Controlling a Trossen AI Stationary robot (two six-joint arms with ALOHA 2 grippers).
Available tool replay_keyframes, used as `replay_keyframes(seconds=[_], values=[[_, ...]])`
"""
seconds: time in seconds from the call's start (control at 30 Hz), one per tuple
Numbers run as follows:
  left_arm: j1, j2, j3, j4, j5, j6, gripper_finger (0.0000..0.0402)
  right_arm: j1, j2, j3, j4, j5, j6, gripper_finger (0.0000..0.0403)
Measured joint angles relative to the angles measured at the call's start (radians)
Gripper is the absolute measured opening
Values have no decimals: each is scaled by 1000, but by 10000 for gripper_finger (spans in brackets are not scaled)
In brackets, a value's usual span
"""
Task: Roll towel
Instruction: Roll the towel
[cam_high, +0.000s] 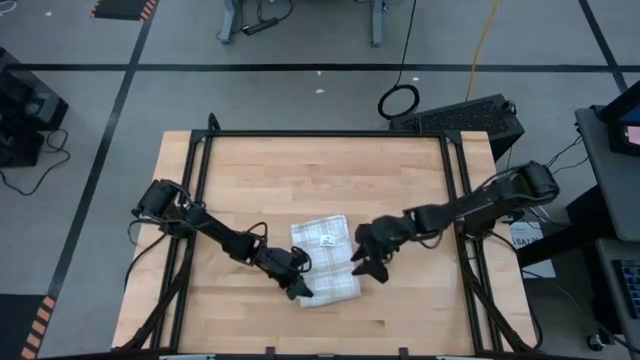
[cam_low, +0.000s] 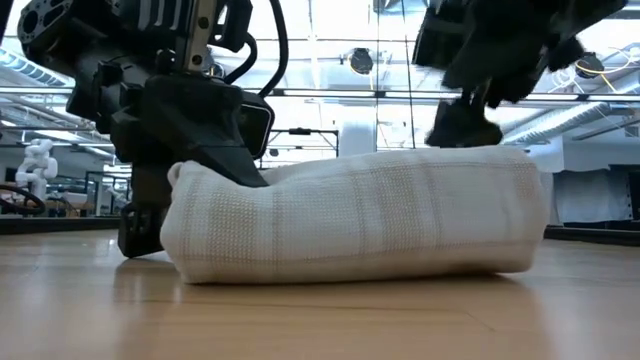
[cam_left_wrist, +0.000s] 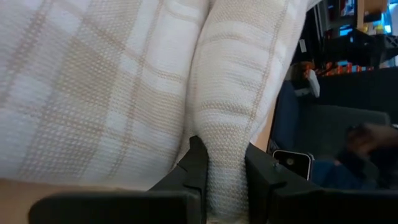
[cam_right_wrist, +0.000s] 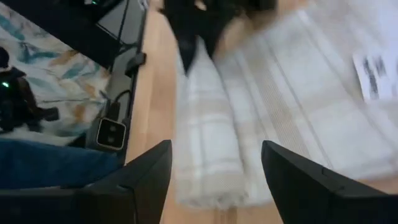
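Note:
The white towel with tan grid checks lies partly rolled in the table's near middle, its small white label facing up. In the low view the roll rests on the wood along its length. My left gripper is at the towel's near left corner, shut on the roll's end. My right gripper is open at the towel's right side; its fingers stand apart over the roll in the right wrist view. It does not touch the cloth. My left gripper pinches the left end of the rolled part between its two fingers, over several layers bunched into a narrow fold. The fingers come from the table's left, slanting down. The towel lies on the table, slack.
The wooden table shows bare wood to the left, right and far side of the towel. A black frame rail runs along the far edge, with more rails down both sides. A person's blue-clad leg shows beyond the table's edge.

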Motion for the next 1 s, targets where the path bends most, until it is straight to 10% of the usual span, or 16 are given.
replay_keyframes(seconds=[0.5,1.0], values=[[3,1,0,-6,-11,-37,73,290,79,1,89,444,-174,265],[4,2,-1,-10,-16,-100,75,296,266,2,222,457,-224,265]])
